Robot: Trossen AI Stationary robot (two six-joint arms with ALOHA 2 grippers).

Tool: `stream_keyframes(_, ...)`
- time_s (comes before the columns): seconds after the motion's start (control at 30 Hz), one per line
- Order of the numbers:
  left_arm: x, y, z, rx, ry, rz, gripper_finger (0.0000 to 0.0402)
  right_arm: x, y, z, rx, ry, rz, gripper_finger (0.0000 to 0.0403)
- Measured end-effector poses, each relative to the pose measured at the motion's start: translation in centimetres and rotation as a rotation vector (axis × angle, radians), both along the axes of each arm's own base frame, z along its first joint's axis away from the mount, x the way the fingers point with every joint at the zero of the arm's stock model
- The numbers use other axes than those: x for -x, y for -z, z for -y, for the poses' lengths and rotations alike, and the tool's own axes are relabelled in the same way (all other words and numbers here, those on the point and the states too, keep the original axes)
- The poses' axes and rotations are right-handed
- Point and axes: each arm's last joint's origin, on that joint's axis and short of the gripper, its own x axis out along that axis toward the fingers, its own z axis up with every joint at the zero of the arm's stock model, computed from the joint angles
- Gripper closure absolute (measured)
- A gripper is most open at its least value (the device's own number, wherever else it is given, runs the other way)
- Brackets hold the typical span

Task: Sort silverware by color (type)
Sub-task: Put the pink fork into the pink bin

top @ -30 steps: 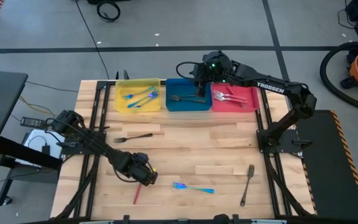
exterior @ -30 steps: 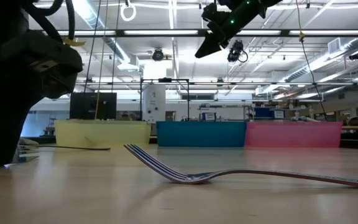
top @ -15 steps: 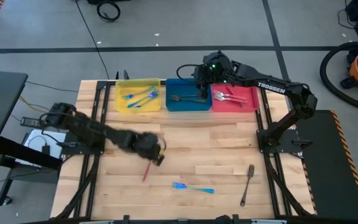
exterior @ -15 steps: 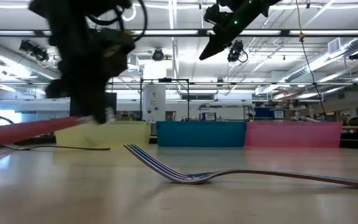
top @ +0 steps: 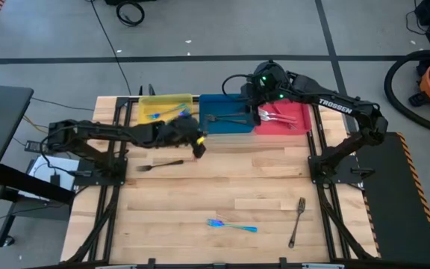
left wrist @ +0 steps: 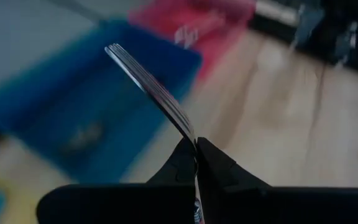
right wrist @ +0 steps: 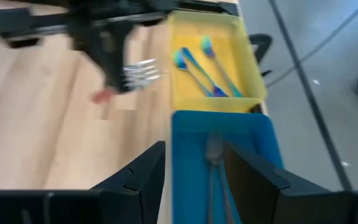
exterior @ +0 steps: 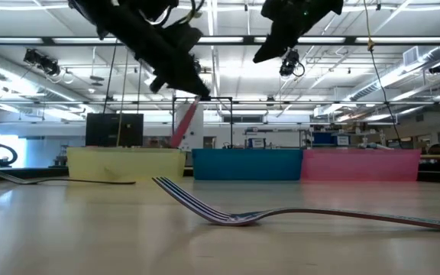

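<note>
My left tool (top: 197, 144) grips a red-handled fork (exterior: 182, 124) just off the blue tray (top: 226, 128)'s front corner; my right tool (top: 254, 96) hangs open over it.

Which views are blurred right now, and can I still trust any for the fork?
Left wrist view: trays smeared, but the red-handled fork in the left tool is sharp. Right wrist view: motion-blurred. High view: crisp, slight blur at the left tool. Low view: sharp.

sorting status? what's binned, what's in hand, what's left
Binned: teal pieces in the yellow tray, dark ones in the blue tray, red-handled ones in the red tray. In hand: the left gripper is shut on a red-handled fork, near the trays. Left: dark fork, teal utensil, dark fork. The right gripper waits open over the trays.
</note>
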Motion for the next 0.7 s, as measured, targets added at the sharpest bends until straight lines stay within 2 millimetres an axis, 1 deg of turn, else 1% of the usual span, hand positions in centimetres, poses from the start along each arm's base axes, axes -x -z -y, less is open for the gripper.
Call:
stream_keyframes(0.13,-0.4,-1.4,-1.7,-0.155,0.015,0.099,0.0399,0.0,0.1,-0.2,-0.036,-0.045,0.011,0.0234)
stream_keyframes(0.3,-0.6,-3.4,-2.7,-0.313,0.014,0.249,0.0399,-0.2,-0.1,-0.5,-0.091,-0.131,0.051,0.0234)
stream_keyframes(0.4,-0.7,-4.5,-3.0,-0.379,0.019,0.340,0.0399,-0.6,-0.4,-0.8,-0.088,-0.144,0.089,0.0234)
stream_keyframes(0.53,-0.7,-5.6,-3.0,-0.420,0.091,0.444,0.0399,-1.4,-0.9,-1.1,-0.055,-0.140,0.153,0.0234)
stream_keyframes(0.63,-0.7,-6.1,-2.8,-0.459,0.126,0.486,0.0399,-2.3,-0.6,-0.9,-0.060,-0.138,0.183,0.0233)
stream_keyframes(0.7,-0.7,-6.1,-2.8,-0.484,0.130,0.482,0.0399,-3.2,-0.2,-0.7,-0.057,-0.118,0.199,0.0233)
